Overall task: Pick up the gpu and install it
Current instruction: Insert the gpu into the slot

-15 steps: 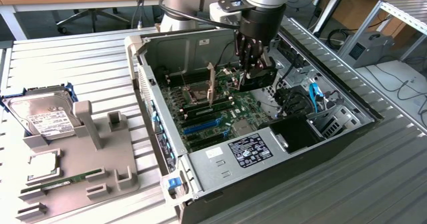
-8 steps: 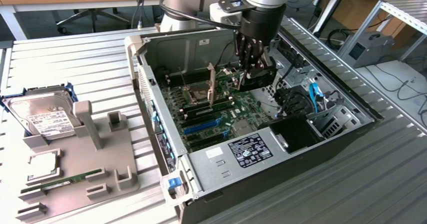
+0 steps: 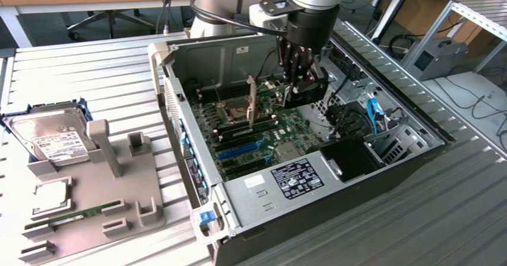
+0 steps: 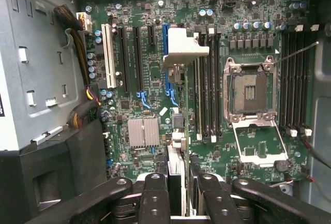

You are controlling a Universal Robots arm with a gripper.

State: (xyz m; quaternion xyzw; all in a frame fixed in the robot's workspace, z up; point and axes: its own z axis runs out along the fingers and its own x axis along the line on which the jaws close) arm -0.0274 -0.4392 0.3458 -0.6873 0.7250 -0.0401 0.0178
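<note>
gpu (image 4: 176, 131): held edge-on, upright, above the motherboard (image 4: 150, 105) inside the open computer case (image 3: 237, 200).
hand (image 3: 300, 86): fingers (image 4: 155, 198) partly closed, clamped on the gpu's upper edge.
desk (image 3: 412, 224): carries the case.

The open computer case (image 3: 301, 159) is lying on the counter (image 3: 443, 218), with the holder tray (image 3: 95, 195) sitting at its nine o'clock in the exterior view. The claw (image 3: 300, 94) is hanging inside the case, gripping the gpu (image 3: 305, 91) edge-down over the motherboard (image 3: 262, 135), while the hard drive (image 3: 51, 135) is resting at the tray's twelve o'clock end.
</note>
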